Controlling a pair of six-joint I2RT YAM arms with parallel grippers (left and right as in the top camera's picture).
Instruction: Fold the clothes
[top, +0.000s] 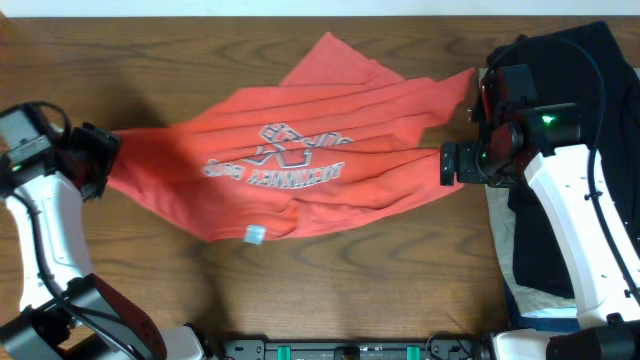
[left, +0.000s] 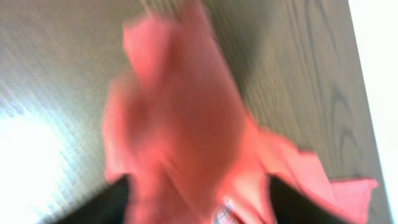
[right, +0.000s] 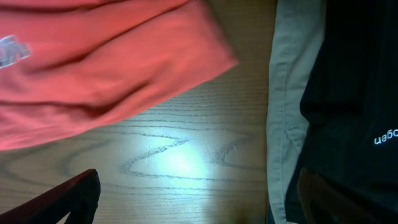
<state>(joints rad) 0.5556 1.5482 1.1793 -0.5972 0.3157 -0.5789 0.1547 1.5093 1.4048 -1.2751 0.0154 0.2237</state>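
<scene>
The orange-red T-shirt (top: 300, 190) lies crumpled across the middle of the wooden table, its white-and-navy print (top: 280, 160) facing up. My left gripper (top: 100, 160) is at the shirt's left end. In the blurred left wrist view its dark fingers (left: 112, 202) stand wide apart, with the shirt (left: 180, 124) bunched between them. My right gripper (top: 455, 163) is at the shirt's right edge. In the right wrist view it (right: 199, 211) is open over bare wood, holding nothing. The shirt (right: 106, 68) lies up and to its left.
A black garment (top: 570, 150) with a small white logo (right: 385, 137) lies at the right side of the table, under the right arm. A pale grey cloth edge (right: 286, 93) runs beside it. A small white label (top: 255, 235) shows on the shirt's front hem.
</scene>
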